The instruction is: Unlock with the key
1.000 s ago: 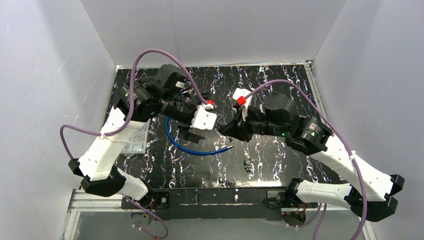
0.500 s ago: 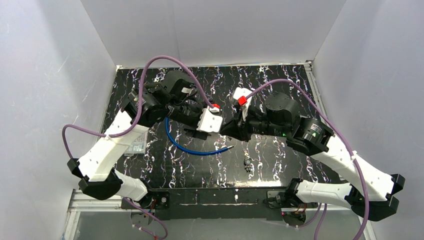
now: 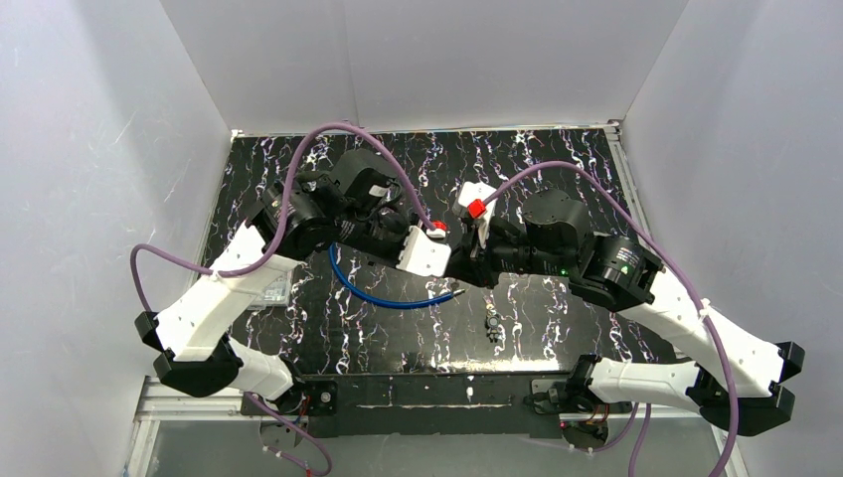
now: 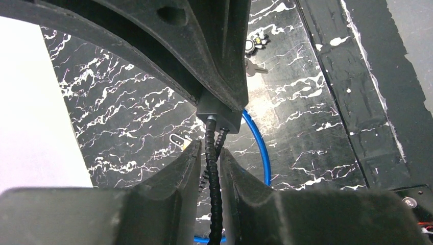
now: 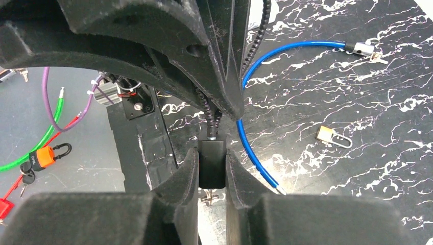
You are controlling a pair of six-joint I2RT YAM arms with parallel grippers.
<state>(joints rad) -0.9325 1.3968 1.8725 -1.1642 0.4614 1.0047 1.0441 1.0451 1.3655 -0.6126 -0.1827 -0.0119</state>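
Observation:
My right gripper (image 5: 211, 157) is shut on a small black lock body (image 5: 211, 164), held above the table. A black ribbed cable (image 4: 212, 168) runs from that lock body (image 4: 219, 113), and my left gripper (image 4: 209, 159) is shut on this cable just below the body. The two grippers meet nose to nose over the middle of the table (image 3: 449, 262). The key (image 3: 491, 324) sits in the lock body, above the marbled table; it shows in the left wrist view (image 4: 254, 47) and under the lock body (image 5: 209, 197).
A blue cable (image 3: 383, 293) lies curved on the table below the left arm. A small brass padlock (image 5: 332, 136) rests beside it. A clear plastic box (image 3: 268, 285) sits at the left edge. An orange padlock (image 5: 43, 155) lies off the table.
My left gripper has closed from wide open onto the black ribbed cable. The right gripper has stayed shut on the lock body.

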